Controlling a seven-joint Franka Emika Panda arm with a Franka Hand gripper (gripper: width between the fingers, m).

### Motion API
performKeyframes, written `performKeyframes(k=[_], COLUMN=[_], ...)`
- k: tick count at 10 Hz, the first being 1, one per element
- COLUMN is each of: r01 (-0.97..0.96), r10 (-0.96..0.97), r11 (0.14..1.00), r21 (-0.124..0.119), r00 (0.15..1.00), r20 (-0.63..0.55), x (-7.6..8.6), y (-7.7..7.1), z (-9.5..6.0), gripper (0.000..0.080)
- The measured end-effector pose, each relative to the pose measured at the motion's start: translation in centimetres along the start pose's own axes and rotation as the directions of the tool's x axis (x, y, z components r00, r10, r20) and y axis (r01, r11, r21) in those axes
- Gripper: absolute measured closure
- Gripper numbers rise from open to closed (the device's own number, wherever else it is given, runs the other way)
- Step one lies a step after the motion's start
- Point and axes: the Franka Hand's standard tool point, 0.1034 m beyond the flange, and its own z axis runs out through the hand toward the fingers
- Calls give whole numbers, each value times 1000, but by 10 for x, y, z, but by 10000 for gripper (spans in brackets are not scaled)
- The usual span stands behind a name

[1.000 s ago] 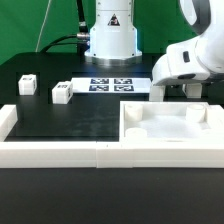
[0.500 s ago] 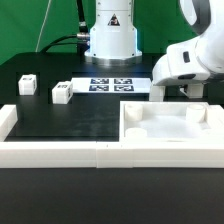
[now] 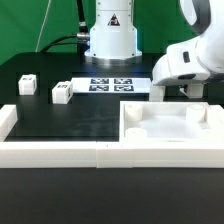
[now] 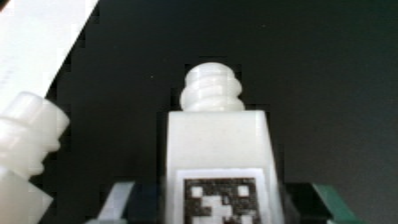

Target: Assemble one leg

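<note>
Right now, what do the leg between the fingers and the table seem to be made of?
The leg: probably hard plastic, matte white, with a moulded ribbed tip. The table: dark and matte, perhaps cloth or a mat; I cannot tell which.

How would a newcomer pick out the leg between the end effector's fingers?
Find the large white panel on the exterior view's right; the end effector hangs just behind it. The wrist view shows the leg between its fingers, tag facing the camera, ribbed peg pointing away. Two of the other legs stand free on the exterior view's left.
</note>
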Motion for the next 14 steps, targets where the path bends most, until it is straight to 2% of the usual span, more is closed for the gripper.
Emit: performKeyframes(k=[3,6,8,10,11,12,14], r01=[-9,-10,-3,27,27,23,26], r10=[9,10,5,-27,-30,-30,-38], r11=[1000,1000,1000,1000,1000,1000,999], r21=[10,14,9,-5,-14,-19,-28], r00=[1000,998,980,920,875,835,712], r20=[6,-56,-200,-390,-483,-549,-701], x=[-28,-19,-14,-8,-10,-16,-11], y=[-2,-3,-1,3,3,4,6], z=[-25,-24,-30,-55,-63,-63,-73], gripper=[512,512,512,512,512,512,512])
